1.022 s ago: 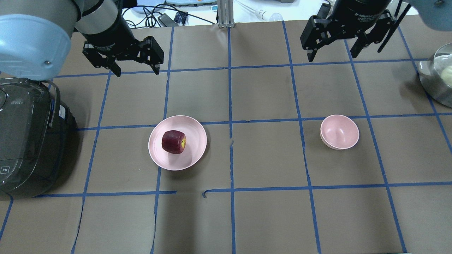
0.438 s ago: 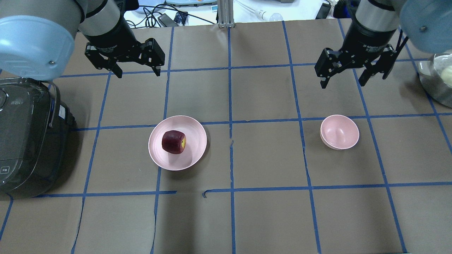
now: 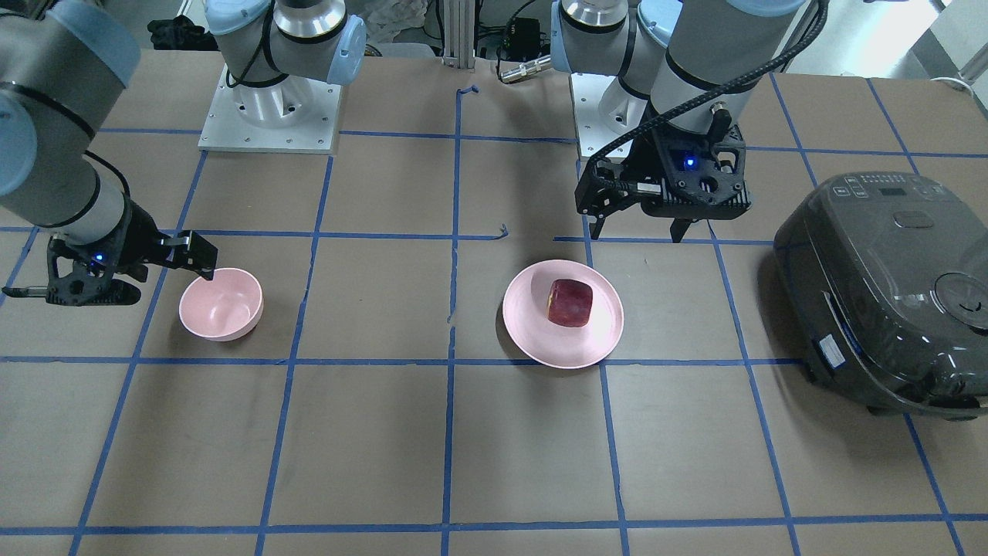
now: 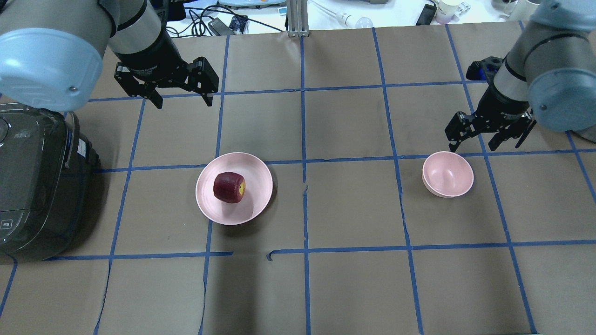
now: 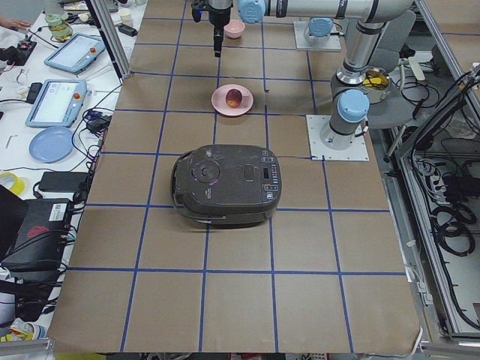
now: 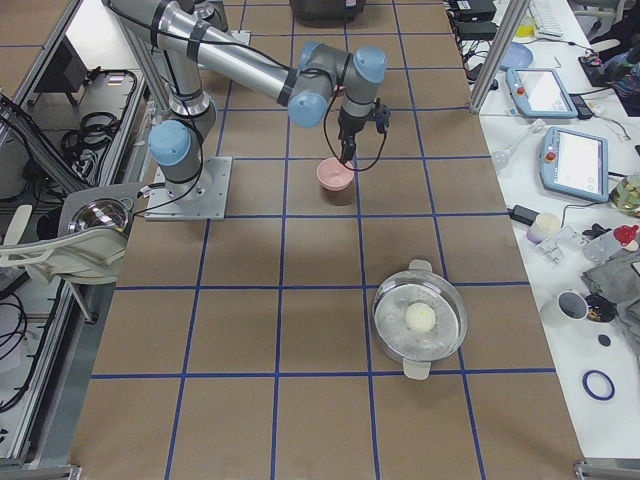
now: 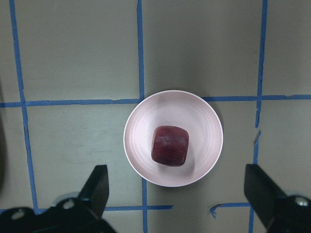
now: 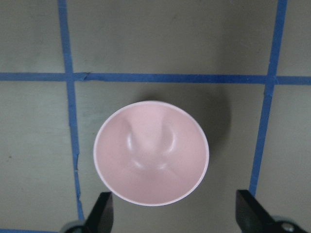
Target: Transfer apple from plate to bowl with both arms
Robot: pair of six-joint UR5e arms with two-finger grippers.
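Overhead exterior shows the job at its opening step: the reach for the fruit, with nothing lifted yet. The small dark red, blocky apple [image 4: 229, 187] sits near the middle of the flat, round pale pink plate [image 4: 257, 199], on the brown paper-covered table [image 4: 354, 284].

The black two-finger left gripper [image 4: 183, 103] hangs well above the plate, its jaws wide apart and empty. From its own wrist camera the plate and apple lie almost straight below, between the two fingers. The small, deep pale pink bowl [image 4: 448, 176] stands well apart from the plate, off to the robot's right. The black right gripper [image 4: 484, 143] is farther from the plate still and well above the table, jaws also apart and holding nothing. Its fingers are well above the bowl's rim; neither touches it.

To my eye the next move calls for the left arm to come straight down with the jaws astride the apple and close on its flatter sides. The right arm, I judge, stands ready to take the fruit or steady the bowl.

The apple looks matte, with faint lighter streaks and a yellow patch on the side turned away from the plate's left rim. It seems narrower than the jaw opening, so it should fit, though its rounded corners might let it roll on the smooth plate.
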